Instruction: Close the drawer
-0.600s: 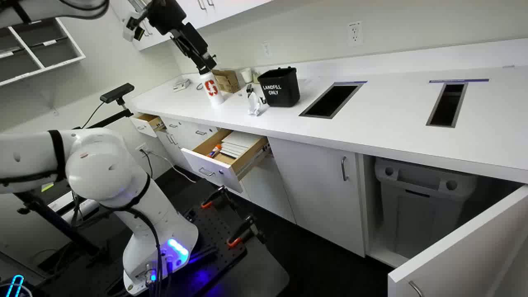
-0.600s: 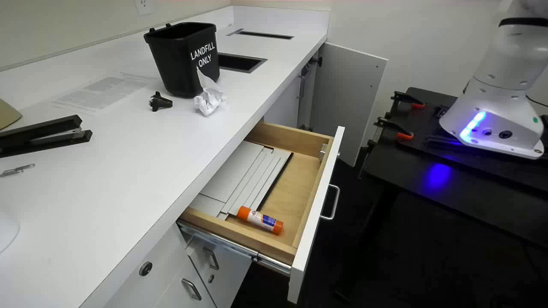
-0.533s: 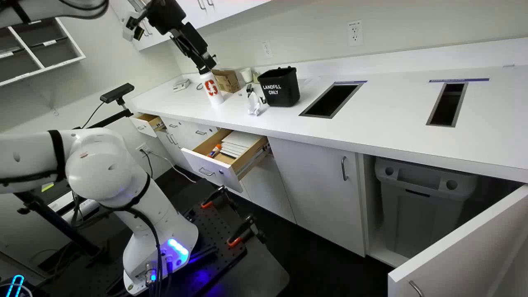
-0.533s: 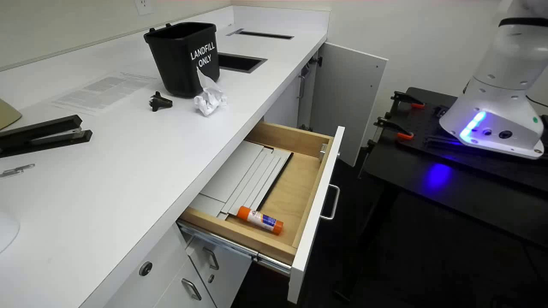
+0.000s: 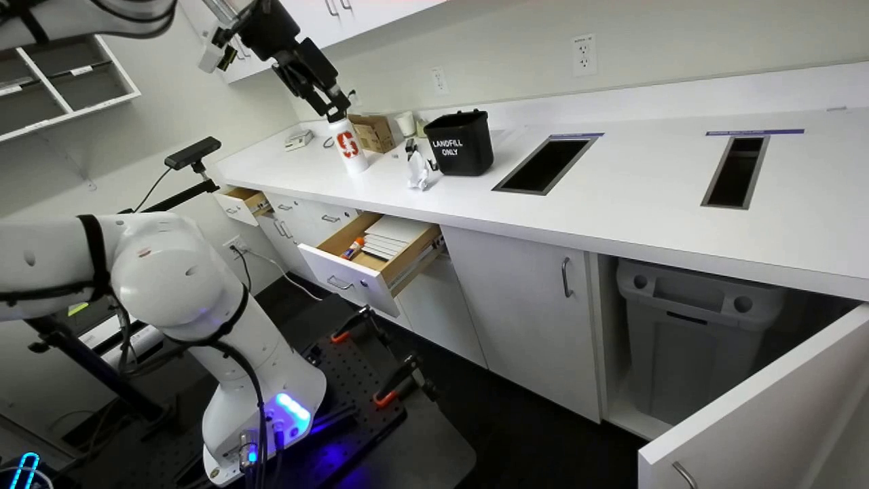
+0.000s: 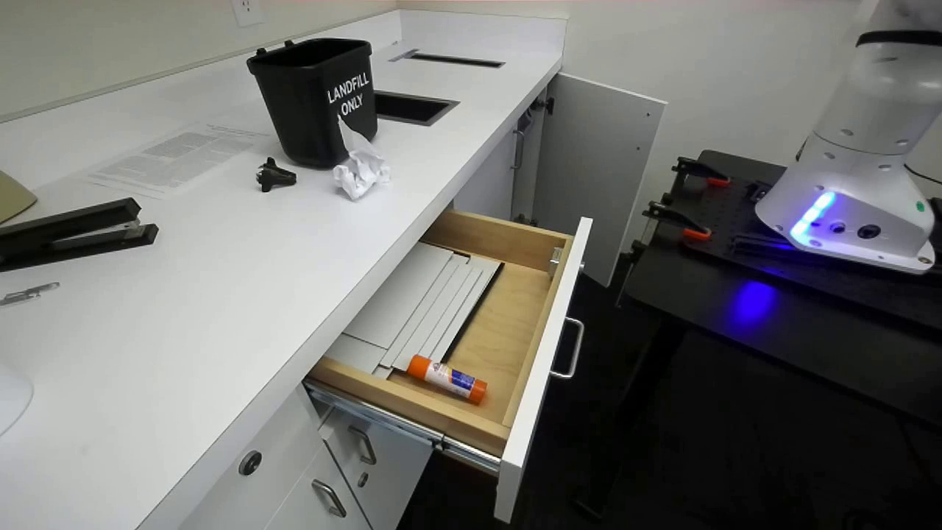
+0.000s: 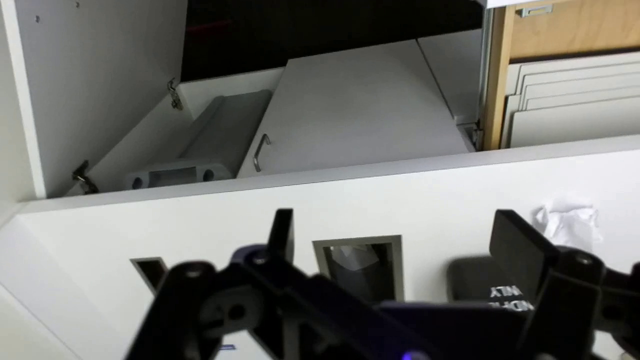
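In the wrist view, the black, angular, two-fingered tool [image 7: 393,220] has its fingers [image 7: 520,245] spread wide. In an exterior view, the white, rounded-link robot arm [image 5: 166,275] is bent; the tool tilts downward.

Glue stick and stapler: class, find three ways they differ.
The glue stick is mainly orange and white, the stapler black. The glue stick is a tube, the stapler two long arms. The glue stick lies in the open drawer, the stapler on the counter. Both are long and slim.
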